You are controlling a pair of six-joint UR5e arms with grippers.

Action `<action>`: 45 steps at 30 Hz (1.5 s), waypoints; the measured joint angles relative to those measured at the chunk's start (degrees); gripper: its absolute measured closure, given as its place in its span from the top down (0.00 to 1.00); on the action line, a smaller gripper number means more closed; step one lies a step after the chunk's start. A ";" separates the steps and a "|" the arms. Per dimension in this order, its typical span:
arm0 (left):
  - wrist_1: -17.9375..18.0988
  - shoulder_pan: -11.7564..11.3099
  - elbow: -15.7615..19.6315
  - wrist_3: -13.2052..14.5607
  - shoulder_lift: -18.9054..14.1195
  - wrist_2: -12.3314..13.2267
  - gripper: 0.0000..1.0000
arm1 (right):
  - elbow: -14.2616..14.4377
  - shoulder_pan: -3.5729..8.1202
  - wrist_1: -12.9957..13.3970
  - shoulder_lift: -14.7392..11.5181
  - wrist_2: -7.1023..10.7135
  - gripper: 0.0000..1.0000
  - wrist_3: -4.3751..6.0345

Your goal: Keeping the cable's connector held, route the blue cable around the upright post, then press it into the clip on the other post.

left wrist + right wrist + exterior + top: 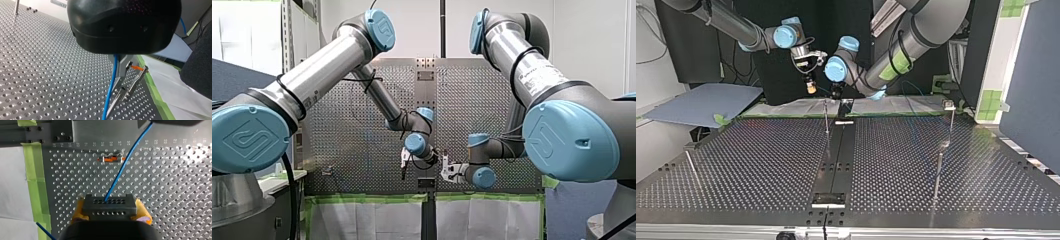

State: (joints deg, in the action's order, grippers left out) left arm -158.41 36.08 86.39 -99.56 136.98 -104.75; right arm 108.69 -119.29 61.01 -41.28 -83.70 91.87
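My right gripper (109, 213) is shut on a dark grey connector block (109, 206), gripped between yellow pads (143, 213). The blue cable (122, 168) leaves the block and runs up to my left gripper. In the left wrist view my left gripper (120, 72) is black with metal fingers, shut on the blue cable (111, 87), which hangs down between them. A thin post with an orange-marked clip (137, 68) stands just beyond those fingers, and it also shows ahead of the connector (111, 159). In the top view both grippers hover close together at the table's far edge: right (810, 86), left (837, 91).
Thin upright posts stand on the perforated table (761, 160): one near the middle (826, 117), one at the top view's right (951, 120), another nearer the camera (938, 170) and one at the left (691, 167). Green tape (35, 175) and white sheeting line the edge.
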 joint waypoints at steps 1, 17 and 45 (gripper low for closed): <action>-0.02 0.00 0.00 -0.02 0.04 -0.09 0.00 | 0.00 0.07 0.00 0.00 -0.01 0.00 0.00; 4.41 -0.75 -0.01 -3.04 2.07 0.76 0.00 | -0.04 1.37 1.12 0.52 0.05 0.00 0.40; 10.17 -3.76 0.00 -6.42 6.55 4.05 0.00 | -5.30 6.00 0.63 3.68 1.10 0.00 -0.91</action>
State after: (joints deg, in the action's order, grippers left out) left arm -148.25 32.32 86.39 -105.98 143.53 -100.70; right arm 103.39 -113.29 61.64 -37.60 -82.59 90.96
